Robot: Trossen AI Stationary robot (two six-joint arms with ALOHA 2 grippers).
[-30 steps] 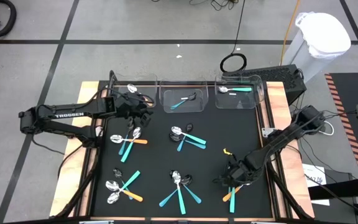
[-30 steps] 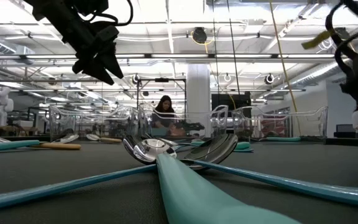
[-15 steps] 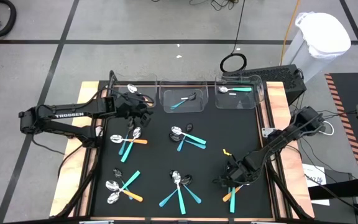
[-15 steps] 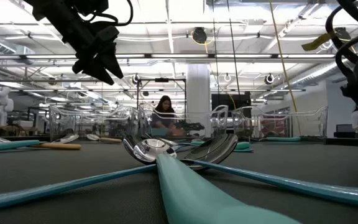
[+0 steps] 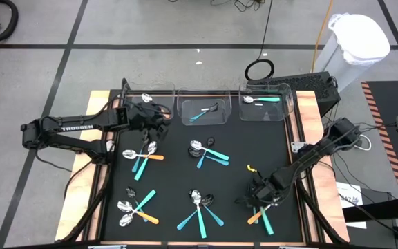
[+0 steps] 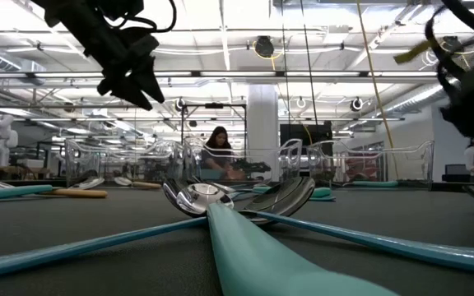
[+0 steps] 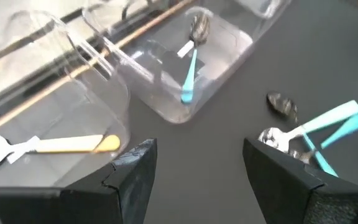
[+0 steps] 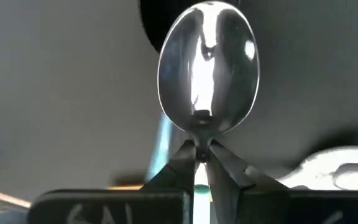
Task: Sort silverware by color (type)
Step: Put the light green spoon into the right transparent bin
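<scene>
Black table being worked, spoon clusters scattered. Right hand, lower right of high view, being pinched shut on spoon neck. Left hand hovering agape by upper-left bin. Next: lift, matching bin needed.

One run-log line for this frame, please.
right gripper: shut on silver spoon | left gripper: open, above bin holding orange-handled spoon
</scene>
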